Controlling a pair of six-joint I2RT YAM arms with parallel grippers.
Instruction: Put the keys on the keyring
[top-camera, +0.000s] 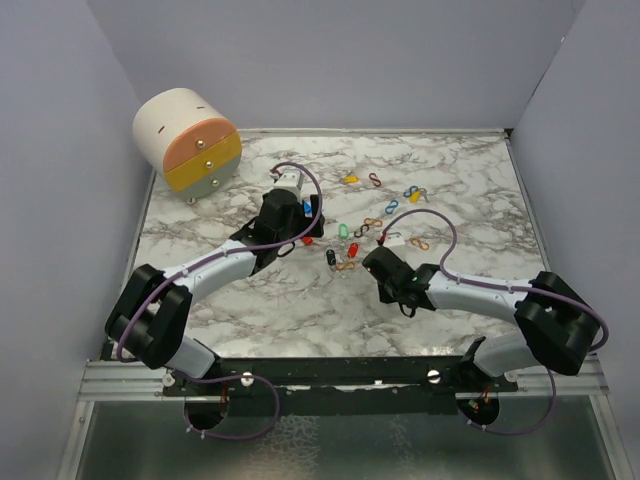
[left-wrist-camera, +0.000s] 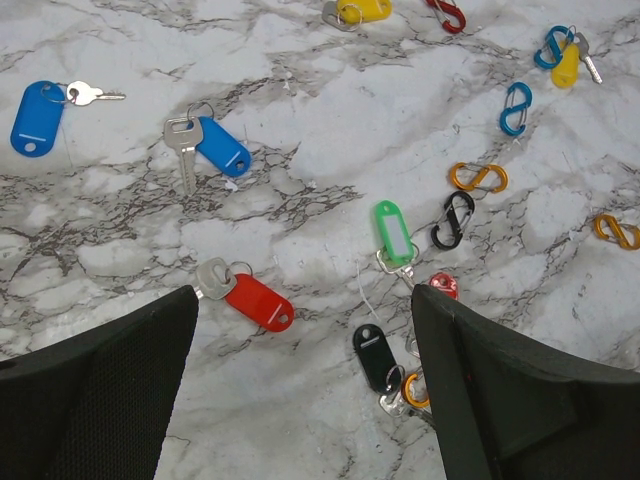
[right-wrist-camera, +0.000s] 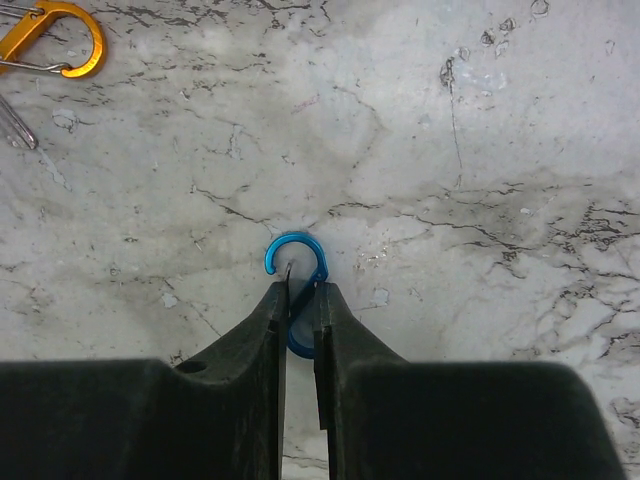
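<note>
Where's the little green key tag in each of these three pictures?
Top external: green key tag mid-table, among the scattered tags.
Left wrist: centre of picture, right of the red tag.
Right wrist: not in it.
Shared landmark: the veined marble table.

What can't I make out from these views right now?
- Right wrist view: blue clip, lower half hidden inside the shut right claw.
- Right wrist view: orange clip, cut off by the left edge.
- Left wrist view: key beside the black tag, partly behind a left claw finger.
</note>
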